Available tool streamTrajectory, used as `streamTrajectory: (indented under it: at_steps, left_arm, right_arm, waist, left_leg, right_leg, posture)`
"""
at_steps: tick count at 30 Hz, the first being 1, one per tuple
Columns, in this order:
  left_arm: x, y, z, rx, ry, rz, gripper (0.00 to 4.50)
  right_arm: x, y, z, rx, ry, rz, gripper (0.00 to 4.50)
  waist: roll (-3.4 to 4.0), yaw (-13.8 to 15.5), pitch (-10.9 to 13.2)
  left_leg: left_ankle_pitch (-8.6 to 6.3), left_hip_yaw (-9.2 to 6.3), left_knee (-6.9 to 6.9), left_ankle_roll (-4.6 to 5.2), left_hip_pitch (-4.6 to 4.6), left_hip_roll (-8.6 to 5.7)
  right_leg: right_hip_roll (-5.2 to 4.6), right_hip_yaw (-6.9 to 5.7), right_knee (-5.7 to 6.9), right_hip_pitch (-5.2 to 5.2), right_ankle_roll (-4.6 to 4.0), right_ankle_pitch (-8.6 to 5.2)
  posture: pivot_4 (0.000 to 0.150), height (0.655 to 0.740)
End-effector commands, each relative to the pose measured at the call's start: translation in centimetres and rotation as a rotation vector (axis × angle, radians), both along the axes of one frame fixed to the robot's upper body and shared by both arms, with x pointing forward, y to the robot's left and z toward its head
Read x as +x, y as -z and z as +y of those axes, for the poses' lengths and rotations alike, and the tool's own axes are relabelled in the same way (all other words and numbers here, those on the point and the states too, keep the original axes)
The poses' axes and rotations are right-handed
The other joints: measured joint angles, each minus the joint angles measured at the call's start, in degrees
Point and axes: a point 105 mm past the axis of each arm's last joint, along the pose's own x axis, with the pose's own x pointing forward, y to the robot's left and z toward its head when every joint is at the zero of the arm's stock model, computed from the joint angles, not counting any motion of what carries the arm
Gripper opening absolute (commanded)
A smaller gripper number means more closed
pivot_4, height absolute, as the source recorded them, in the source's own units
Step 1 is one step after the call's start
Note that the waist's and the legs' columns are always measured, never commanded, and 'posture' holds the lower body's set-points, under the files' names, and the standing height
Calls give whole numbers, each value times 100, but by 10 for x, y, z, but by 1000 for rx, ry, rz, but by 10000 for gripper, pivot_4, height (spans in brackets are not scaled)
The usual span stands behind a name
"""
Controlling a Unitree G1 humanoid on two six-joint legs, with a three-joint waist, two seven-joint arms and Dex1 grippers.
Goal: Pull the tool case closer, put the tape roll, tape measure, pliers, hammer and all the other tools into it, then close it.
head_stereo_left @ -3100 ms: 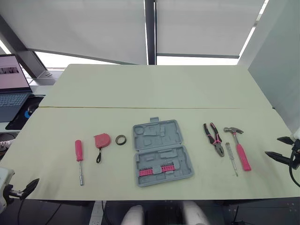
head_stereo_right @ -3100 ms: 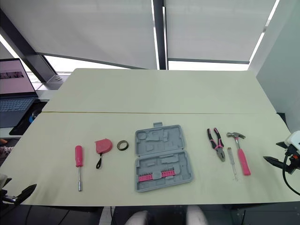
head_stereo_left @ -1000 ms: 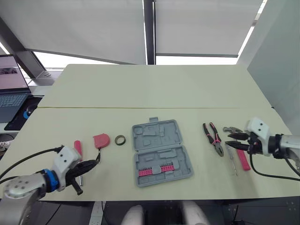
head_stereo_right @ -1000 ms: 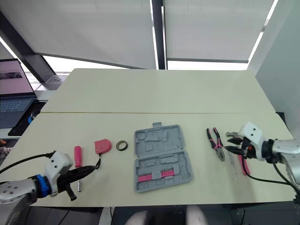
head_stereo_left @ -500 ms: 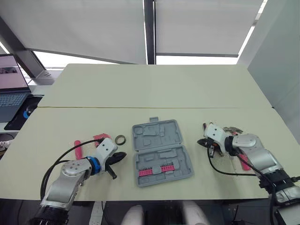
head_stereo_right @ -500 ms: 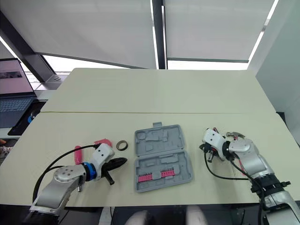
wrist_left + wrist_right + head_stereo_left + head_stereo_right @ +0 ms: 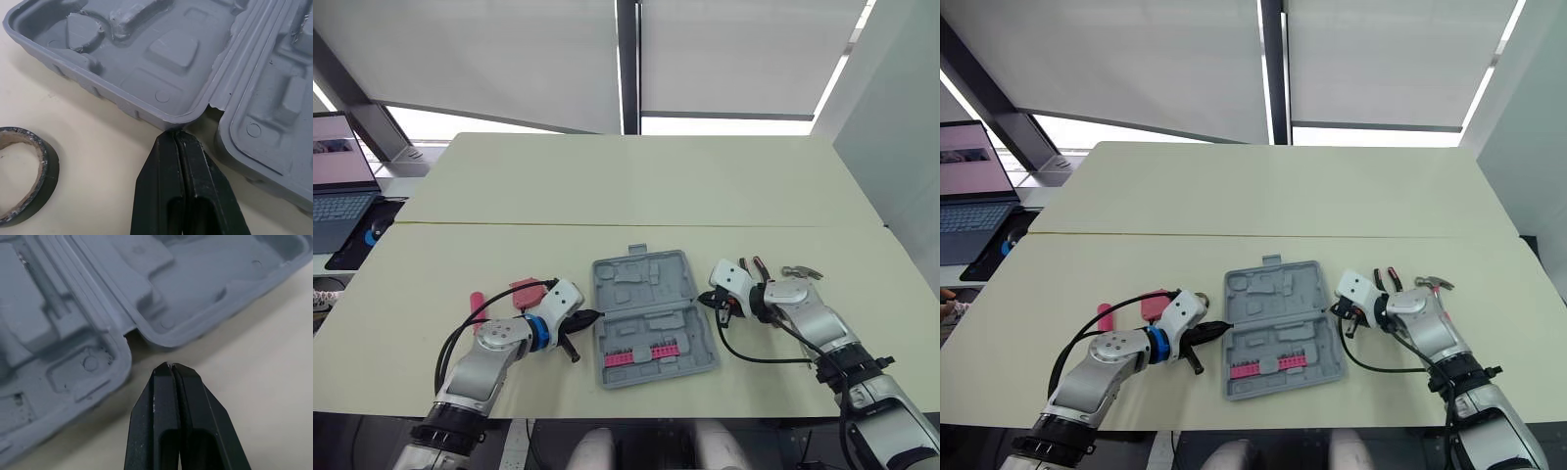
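The grey tool case (image 7: 651,308) lies open and flat at the table's middle, with pink bits in its near half. My left gripper (image 7: 597,315) is shut, and its tip (image 7: 175,134) touches the hinge notch on the case's left side. My right gripper (image 7: 703,300) is also shut, with its tip (image 7: 171,366) just short of the right hinge notch. The black tape roll (image 7: 24,171) lies beside the left gripper. The pink tape measure (image 7: 524,289) and pink screwdriver (image 7: 476,299) lie behind my left arm. The pliers (image 7: 1389,277) and hammer (image 7: 1433,283) peek out behind my right arm.
A laptop (image 7: 337,191) stands off the table's far left edge. A thin seam (image 7: 607,226) crosses the table beyond the case, with bare tabletop behind it.
Both arms have swung inward from the tools to the case's two hinge ends. The right gripper has closed from partly open; the left has closed too.
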Motion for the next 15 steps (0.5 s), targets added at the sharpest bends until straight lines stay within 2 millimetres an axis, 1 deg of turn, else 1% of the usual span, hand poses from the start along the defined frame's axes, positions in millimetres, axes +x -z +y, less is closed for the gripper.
streamTrajectory:
  at_steps: [1,4,8,12,15]
  left_arm:
    - [-7,6,-9,-1,45,48,0]
    - [-8,2,-15,-21,56,52,0]
    - [-11,-4,-28,-34,106,67,0]
    - [-15,-6,-34,-37,147,85,0]
    - [-17,-7,-36,-33,163,92,0]
  right_arm:
    - [-4,-13,13,35,-50,-2,216]
    - [-8,-15,15,36,-60,8,216]
    - [-19,-18,15,37,-76,24,216]
    - [-31,-19,14,41,-84,53,216]
    - [-39,-20,14,43,-81,65,216]
  waist:
    - [0,0,0]
    - [0,-1,0]
    - [0,5,-1]
    - [-1,6,-1]
    - [-1,5,-1]
  left_leg:
    - [0,0,0,0,0,0]
    - [0,-1,0,0,0,0]
    - [0,-6,0,0,-1,0]
    - [-1,-10,0,1,-4,-1]
    - [-2,-11,0,3,-3,-1]
  right_leg:
    - [0,0,-1,0,0,0]
    - [0,0,0,0,0,0]
    - [0,0,-1,1,0,0]
    - [-1,1,-2,0,0,0]
    - [0,1,-2,1,0,0]
  posture:
    - [1500,7400]
    - [1500,7400]
    - [1500,7400]
    - [1500,7400]
    - [1500,7400]
